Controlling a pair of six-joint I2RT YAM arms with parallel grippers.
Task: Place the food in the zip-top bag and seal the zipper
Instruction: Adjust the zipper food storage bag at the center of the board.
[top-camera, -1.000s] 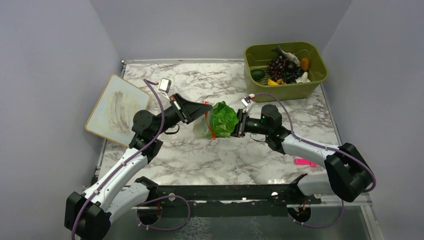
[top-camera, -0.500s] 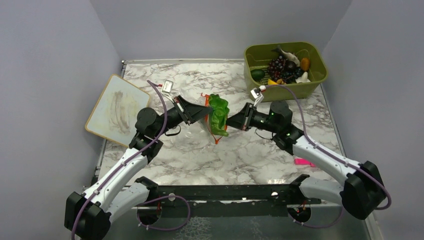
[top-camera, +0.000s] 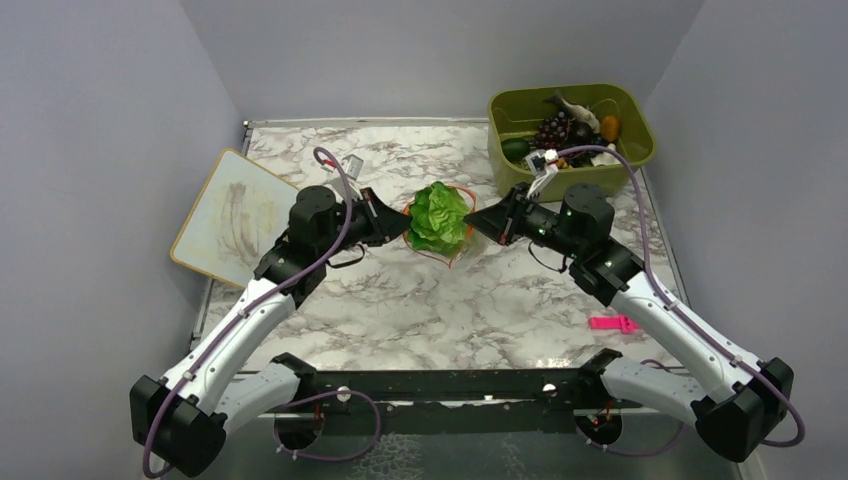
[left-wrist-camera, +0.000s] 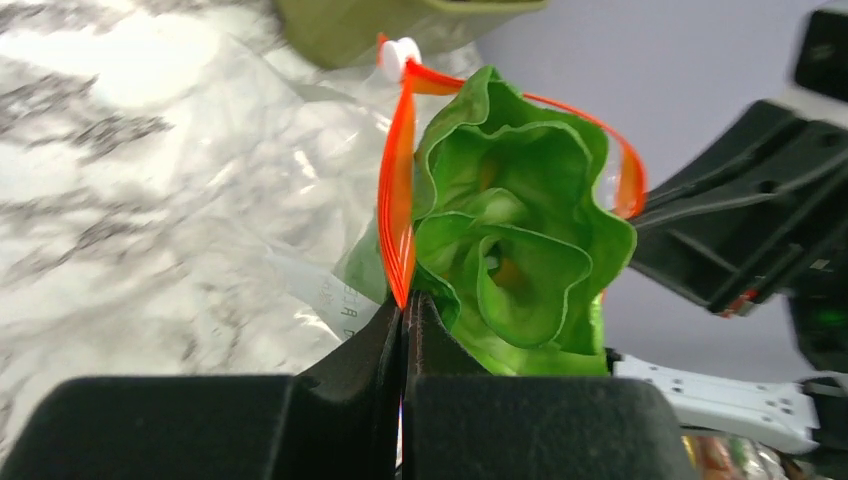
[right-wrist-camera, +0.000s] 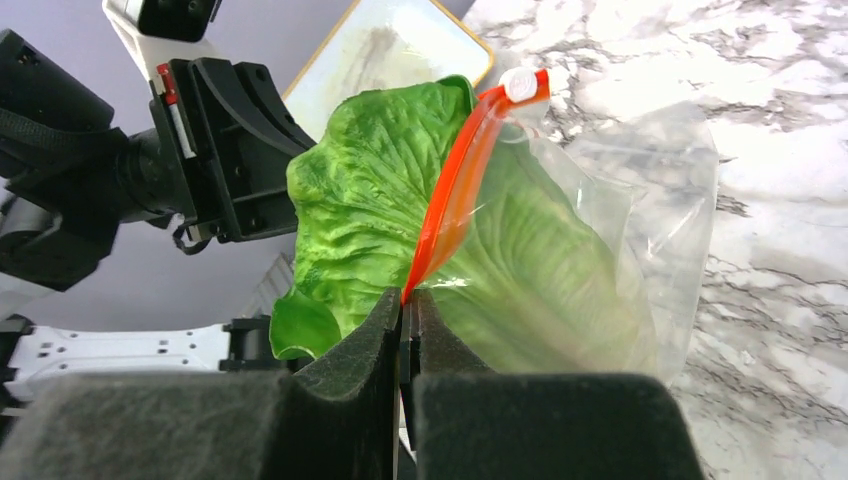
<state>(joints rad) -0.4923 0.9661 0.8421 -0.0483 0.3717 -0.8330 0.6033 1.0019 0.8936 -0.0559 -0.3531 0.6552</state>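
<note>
The leafy green lettuce sits in the mouth of the clear zip-top bag, its top sticking out above the orange-red zipper. My left gripper is shut on the zipper strip at the bag's left side. My right gripper is shut on the strip at the opposite side. The bag hangs between them over the table's middle with its mouth spread around the lettuce. The white slider sits at the strip's far end. Grapes, a grey fish and orange and green pieces lie in the bin.
An olive-green bin stands at the back right, just behind my right wrist. A white board lies at the left edge. A small pink clip rests on the marble near the right front.
My right gripper let go of the lettuce, drew back and shut on the bag's zipper edge. The lettuce went into the bag. My right arm shifted toward the back and the bag's mouth now faces up.
</note>
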